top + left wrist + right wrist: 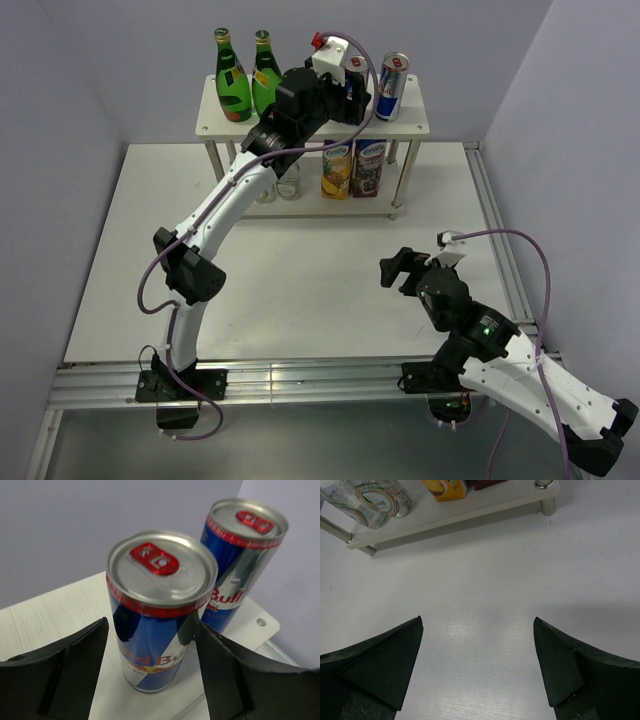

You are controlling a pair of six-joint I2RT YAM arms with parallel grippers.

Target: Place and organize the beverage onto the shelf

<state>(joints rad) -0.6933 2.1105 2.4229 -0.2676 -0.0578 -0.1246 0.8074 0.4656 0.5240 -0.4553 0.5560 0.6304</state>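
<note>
Firstly, left gripper: positioned at the upper board of the shelf, jaws parted to either side of one blue-silver-red can. A sliver of board showed between its left finger and the can wall. Whether the right finger touched the can could not be told. Near can: upright on the upper board, directly between the left gripper's fingers, red tab uppermost. Far can: upright on the same board, just beyond the gripper and to its right, close to the near can but apart from it, by the board's corner. Left green bottle and right green bottle: upright, side by side on the upper board, off to the left of the left gripper's wrist. Clear bottles: paired on the lower board, below the left gripper's arm. Yellow carton and dark carton: upright on the lower board, beneath the left gripper. Right gripper: jaws spread wide, nothing between them, low over the white table, with the shelf well ahead of it.
</note>
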